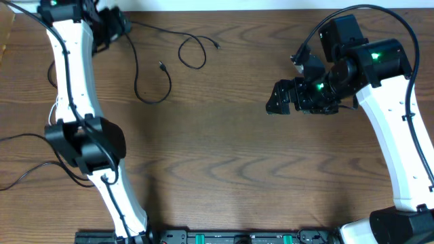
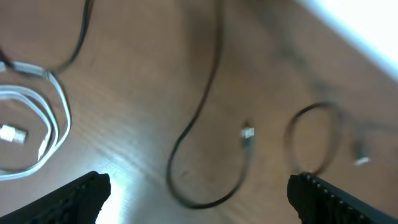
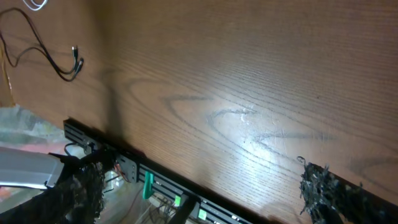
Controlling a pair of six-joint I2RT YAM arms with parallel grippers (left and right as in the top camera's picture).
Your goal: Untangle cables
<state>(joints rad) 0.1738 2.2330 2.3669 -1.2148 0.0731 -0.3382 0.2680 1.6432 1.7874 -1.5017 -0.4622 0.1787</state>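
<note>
Farthest left, the white cable (image 2: 62,102) lies coiled flat on the table (image 1: 224,156) with its white plug (image 2: 13,133) inside the coil. In the left wrist view a black strand runs along the coil's upper edge, and we cannot tell whether the two touch or merely pass close. The left gripper (image 2: 199,182) hangs above the wood with its fingers spread wide and nothing between them. Under it the black cable (image 2: 185,134) sweeps down into a hook-shaped bend that ends at a small plug (image 2: 247,132). To the right of that, a second loop (image 1: 182,49) of black cable closes on itself near its own end plug (image 1: 215,45). We cannot say whether both bends belong to one cable. Far right, well apart from every cable, the right gripper (image 3: 199,180) hovers over bare table, its fingers likewise spread and empty. We judge the step in hand to be choosing the next grasp, and we do it well by straddling a single black strand close to the white coil rather than at a free plug. We then draw it low and slowly to the right, so the coil is not dragged along. The second loop likely wants the right gripper brought across to lift its plug end and open the crossing.
</note>
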